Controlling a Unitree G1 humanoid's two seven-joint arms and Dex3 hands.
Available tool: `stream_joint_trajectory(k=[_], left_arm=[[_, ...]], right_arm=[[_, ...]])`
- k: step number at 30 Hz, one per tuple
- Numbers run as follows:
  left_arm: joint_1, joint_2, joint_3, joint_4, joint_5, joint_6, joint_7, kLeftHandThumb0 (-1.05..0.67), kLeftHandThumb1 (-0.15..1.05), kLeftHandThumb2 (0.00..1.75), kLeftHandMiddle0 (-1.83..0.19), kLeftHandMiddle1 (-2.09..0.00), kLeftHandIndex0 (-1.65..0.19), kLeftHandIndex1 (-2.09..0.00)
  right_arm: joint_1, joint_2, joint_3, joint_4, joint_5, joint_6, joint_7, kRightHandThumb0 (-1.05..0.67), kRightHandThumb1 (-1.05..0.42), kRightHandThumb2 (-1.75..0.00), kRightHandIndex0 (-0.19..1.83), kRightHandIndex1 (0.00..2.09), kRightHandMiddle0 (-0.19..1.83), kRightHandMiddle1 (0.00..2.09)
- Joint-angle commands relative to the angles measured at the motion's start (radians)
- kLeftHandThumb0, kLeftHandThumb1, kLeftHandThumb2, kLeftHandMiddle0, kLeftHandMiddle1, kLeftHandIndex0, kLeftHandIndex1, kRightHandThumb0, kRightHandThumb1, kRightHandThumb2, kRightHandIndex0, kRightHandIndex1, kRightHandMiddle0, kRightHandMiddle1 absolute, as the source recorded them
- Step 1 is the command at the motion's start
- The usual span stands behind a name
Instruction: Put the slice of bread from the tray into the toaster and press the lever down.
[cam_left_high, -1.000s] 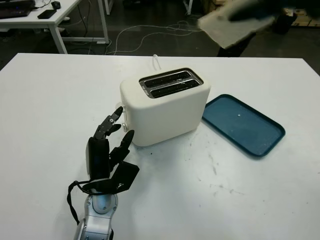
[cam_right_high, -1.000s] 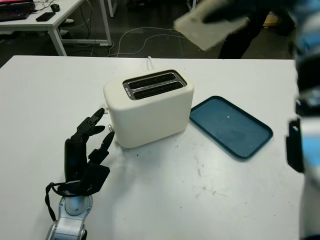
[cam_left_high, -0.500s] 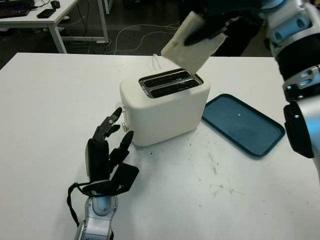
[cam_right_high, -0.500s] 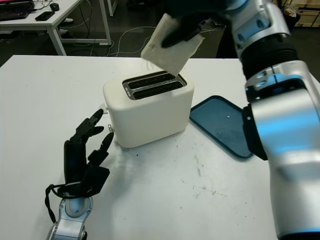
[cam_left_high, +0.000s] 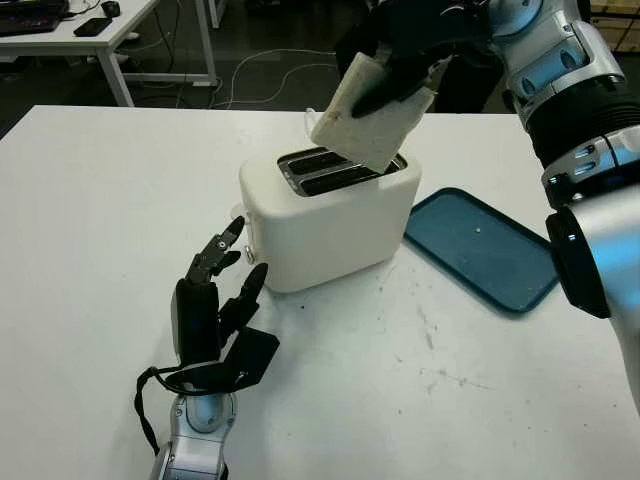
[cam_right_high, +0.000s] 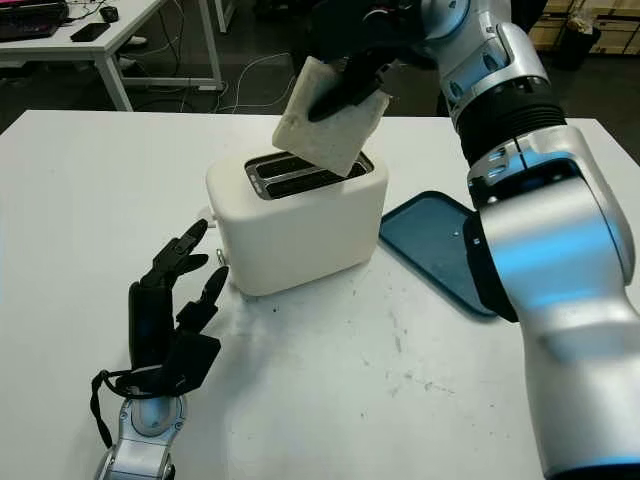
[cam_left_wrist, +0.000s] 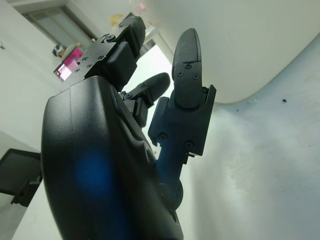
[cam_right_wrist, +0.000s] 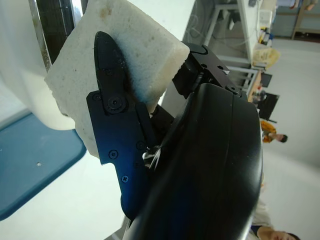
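Since 0.5 s ago, bread slice (cam_left_high: 368, 118) has dropped closer to toaster (cam_left_high: 328, 210). Left hand (cam_left_high: 215, 300) sits open beside its lever end. Right hand (cam_left_high: 405, 45) clasps the slice, tilted above the 2 slots. Insertion step underway; next needs squaring it to a slot. Tray (cam_left_high: 484, 249) lies right of the toaster.

Dark floor (cam_left_high: 290, 40), cables (cam_left_high: 262, 68), desks (cam_left_high: 110, 30)

No readable text, labels, brands or numbers anywhere: none on the toaster (cam_left_high: 330, 215), the bread slice (cam_left_high: 368, 125), the tray (cam_left_high: 482, 248), the table (cam_left_high: 100, 200) or either robot hand.
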Motion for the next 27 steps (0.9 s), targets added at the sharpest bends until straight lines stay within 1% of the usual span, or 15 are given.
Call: stream_joint_trajectory(k=[1,2,4,5,6,7,11,12,17,21,27], left_arm=[[-0.010,-0.006,-0.002,0.010,0.004,-0.020,0.012,-0.46,0.92,0.25,-0.33,-0.96,-0.56,-0.01],[-0.011,-0.007,-0.003,0.011,0.008,-0.018,0.015,-0.47,0.92,0.25,-0.34,-0.96,-0.56,-0.01],[-0.014,-0.008,-0.004,0.016,0.010,-0.020,0.020,-0.48,0.92,0.26,-0.34,-0.97,-0.56,-0.02],[-0.014,-0.008,-0.005,0.019,0.008,-0.023,0.022,-0.48,0.92,0.26,-0.34,-0.97,-0.56,-0.02],[-0.014,-0.009,-0.005,0.021,0.007,-0.024,0.023,-0.48,0.92,0.26,-0.34,-0.97,-0.56,-0.01],[-0.014,-0.008,-0.006,0.022,0.007,-0.024,0.024,-0.48,0.92,0.26,-0.34,-0.97,-0.56,-0.01],[-0.013,-0.009,-0.009,0.021,0.002,-0.019,0.024,-0.48,0.92,0.26,-0.33,-0.97,-0.56,-0.01],[-0.012,-0.010,-0.009,0.020,0.003,-0.018,0.025,-0.48,0.92,0.25,-0.33,-0.98,-0.56,-0.01],[-0.010,-0.019,-0.013,0.019,0.002,-0.010,0.032,-0.48,0.92,0.24,-0.33,-0.98,-0.56,-0.01],[-0.006,-0.019,-0.017,0.014,0.010,-0.005,0.037,-0.48,0.92,0.25,-0.33,-0.99,-0.56,-0.01],[-0.006,-0.017,-0.021,0.016,0.010,-0.006,0.044,-0.48,0.92,0.25,-0.32,-0.99,-0.55,-0.01]], right_arm=[[0.019,0.006,-0.002,0.005,-0.002,-0.044,-0.025,-0.52,-0.92,-0.23,1.19,1.75,1.02,1.75],[0.025,0.006,-0.006,0.007,0.003,-0.064,-0.030,-0.51,-0.92,-0.23,1.18,1.75,1.02,1.75],[0.033,0.047,0.012,0.109,-0.033,-0.114,-0.160,-0.50,-0.92,-0.23,1.15,1.75,0.98,1.75],[0.033,0.049,0.014,0.125,-0.037,-0.145,-0.181,-0.62,-0.92,-0.20,1.21,1.74,1.04,1.73],[0.032,0.045,0.010,0.123,-0.032,-0.171,-0.181,-0.75,-0.92,-0.18,1.29,1.70,1.14,1.68],[0.032,0.037,0.003,0.106,-0.022,-0.189,-0.168,-0.77,-0.92,-0.19,1.32,1.70,1.19,1.66],[0.049,0.022,-0.038,0.055,0.019,-0.259,-0.152,-0.55,-0.92,-0.27,1.23,1.74,1.08,1.74],[0.051,0.022,-0.046,0.049,0.026,-0.266,-0.150,-0.53,-0.92,-0.27,1.22,1.74,1.07,1.74],[0.048,0.024,-0.061,0.039,0.040,-0.258,-0.127,-0.50,-0.92,-0.29,1.18,1.75,1.01,1.75],[0.054,0.025,-0.064,0.042,0.043,-0.258,-0.115,-0.49,-0.92,-0.27,1.17,1.75,1.00,1.75],[0.056,0.017,-0.061,0.050,0.039,-0.257,-0.090,-0.49,-0.92,-0.28,1.17,1.75,0.99,1.75]])
